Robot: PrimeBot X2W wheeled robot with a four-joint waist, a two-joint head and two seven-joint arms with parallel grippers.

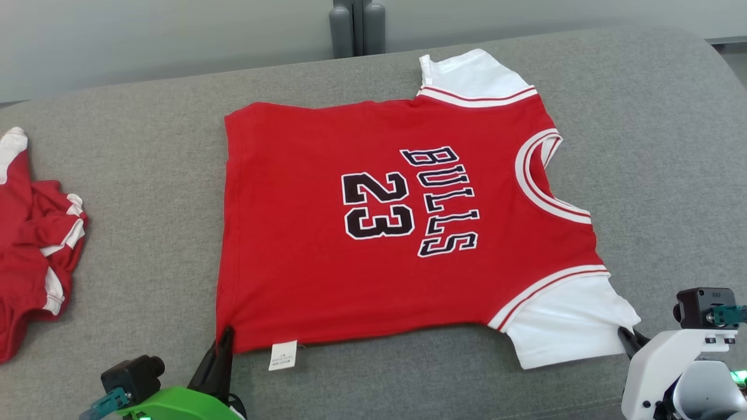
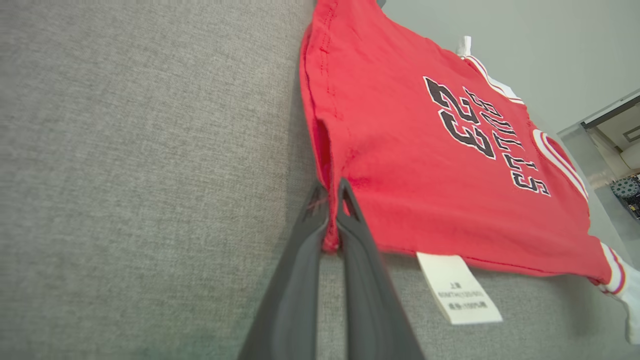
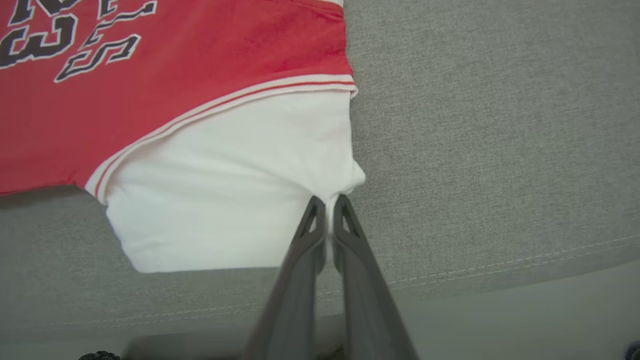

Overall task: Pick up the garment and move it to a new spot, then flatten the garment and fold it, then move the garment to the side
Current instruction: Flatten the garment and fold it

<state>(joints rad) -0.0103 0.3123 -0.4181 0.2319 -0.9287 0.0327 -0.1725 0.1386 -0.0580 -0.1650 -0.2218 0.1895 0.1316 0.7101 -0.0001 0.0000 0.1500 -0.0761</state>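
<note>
The garment [image 1: 327, 245] is a red jersey with white sleeves and black "BULLS 23" lettering, spread flat on the grey cushion [image 1: 146, 169] with its neck toward the right. My left gripper [image 1: 224, 335] is shut on the garment's near hem corner; the left wrist view shows red cloth [image 2: 450, 165] pinched between the fingers of the left gripper [image 2: 330, 192]. My right gripper [image 1: 627, 338] is shut on the edge of the near white sleeve [image 1: 566, 321]. In the right wrist view that white sleeve [image 3: 225, 200] is nipped at the tips of the right gripper [image 3: 327, 202].
A second red and white garment [image 1: 32, 245] lies crumpled at the cushion's left edge. A white care label [image 1: 283, 354] hangs from the jersey's near side seam. Two grey posts [image 1: 356, 26] stand behind the cushion. Bare grey cushion lies to the right of the jersey.
</note>
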